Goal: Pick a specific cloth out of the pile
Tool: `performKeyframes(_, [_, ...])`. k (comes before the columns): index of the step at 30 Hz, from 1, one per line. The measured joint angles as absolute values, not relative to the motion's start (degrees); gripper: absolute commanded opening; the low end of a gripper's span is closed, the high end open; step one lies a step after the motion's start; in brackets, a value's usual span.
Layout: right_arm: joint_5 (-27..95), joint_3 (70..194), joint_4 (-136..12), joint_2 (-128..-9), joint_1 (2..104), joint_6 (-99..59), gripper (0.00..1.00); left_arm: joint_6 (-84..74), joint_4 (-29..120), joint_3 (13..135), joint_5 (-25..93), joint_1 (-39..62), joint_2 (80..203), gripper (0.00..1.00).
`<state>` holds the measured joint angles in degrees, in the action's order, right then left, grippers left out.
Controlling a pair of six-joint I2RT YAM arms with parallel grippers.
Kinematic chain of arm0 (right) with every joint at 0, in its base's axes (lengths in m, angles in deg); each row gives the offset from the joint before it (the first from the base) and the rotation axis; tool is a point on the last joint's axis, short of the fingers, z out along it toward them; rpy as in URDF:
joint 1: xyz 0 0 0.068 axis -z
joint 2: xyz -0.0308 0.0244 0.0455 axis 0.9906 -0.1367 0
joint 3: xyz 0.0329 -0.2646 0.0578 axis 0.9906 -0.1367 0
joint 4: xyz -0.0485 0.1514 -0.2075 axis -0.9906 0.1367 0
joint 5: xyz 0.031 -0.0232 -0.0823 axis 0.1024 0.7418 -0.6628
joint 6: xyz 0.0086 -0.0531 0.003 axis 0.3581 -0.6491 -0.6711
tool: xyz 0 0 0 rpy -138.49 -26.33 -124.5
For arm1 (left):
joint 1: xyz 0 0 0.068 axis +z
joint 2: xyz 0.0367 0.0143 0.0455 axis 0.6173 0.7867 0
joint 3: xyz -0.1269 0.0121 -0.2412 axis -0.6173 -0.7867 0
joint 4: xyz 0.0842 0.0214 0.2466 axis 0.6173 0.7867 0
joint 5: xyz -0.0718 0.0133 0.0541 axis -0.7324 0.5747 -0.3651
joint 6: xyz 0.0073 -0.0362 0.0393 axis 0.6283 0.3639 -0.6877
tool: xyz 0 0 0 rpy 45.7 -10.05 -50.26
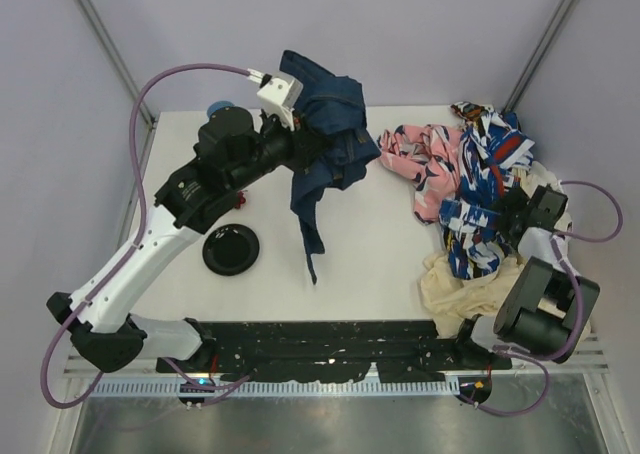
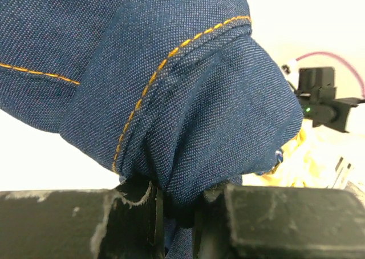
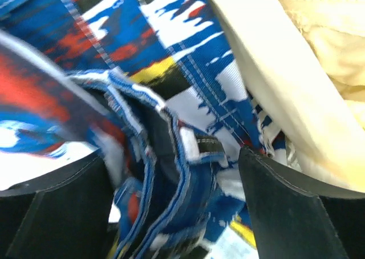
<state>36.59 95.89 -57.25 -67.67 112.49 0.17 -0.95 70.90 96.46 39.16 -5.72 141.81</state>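
The navy cloth (image 1: 335,124), with orange stitching, hangs lifted over the table's back middle, its tail trailing down to the tabletop. My left gripper (image 1: 303,139) is shut on it; in the left wrist view the cloth (image 2: 188,88) bunches between the closed fingers of that gripper (image 2: 177,207). The pile (image 1: 480,174) lies at the right: pink print (image 1: 420,159), blue-white-red print (image 1: 490,144) and cream fabric (image 1: 460,289). My right gripper (image 1: 510,214) sits in the pile, jaws wide apart. In the right wrist view this gripper (image 3: 177,185) has patterned cloth (image 3: 171,53) loose between its fingers.
A black round dish (image 1: 231,249) lies on the table at the left front. A blue cup (image 1: 220,107) stands at the back left, mostly behind the left arm. Cream fabric (image 3: 319,59) lies beside the right gripper. Walls enclose the table on three sides.
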Motion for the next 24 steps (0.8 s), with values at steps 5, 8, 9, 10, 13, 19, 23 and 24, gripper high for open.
performKeyframes(5, [32.26,98.25,-48.7,-53.77,107.05,-3.48,0.95,-0.36,71.19,91.43,39.82,-5.69,140.76,0.0])
performKeyframes(8, [31.06,102.58,-44.55,-44.87,104.86,-6.17,0.95,0.29,70.73,86.44,40.1,-5.69,141.15,0.0])
performKeyframes(9, [30.66,104.2,-43.28,-41.57,104.42,-7.18,0.95,0.66,70.38,84.52,40.54,-5.69,141.29,0.02])
performKeyframes(10, [30.42,105.14,-42.52,-39.32,104.18,-7.75,0.95,1.12,70.11,82.38,41.24,-5.69,141.35,0.03])
performKeyframes(13, [30.75,106.12,-40.75,-33.03,103.57,-8.82,0.95,2.81,70.14,76.39,42.94,-5.69,142.49,0.06])
performKeyframes(19, [35.47,101.51,-38.1,-25.59,103.51,-9.19,0.95,7.99,66.73,60.37,42.22,-5.85,144.08,0.32])
performKeyframes(23, [37.79,97.88,-36.4,-25.2,103.46,-9.12,0.95,10.26,64.67,51.67,41.67,-8.54,140.72,0.42])
performKeyframes(24, [38.01,97.23,-36.11,-25.29,103.46,-9.08,0.95,10.39,64.61,50.34,41.65,-9.61,139.32,0.46])
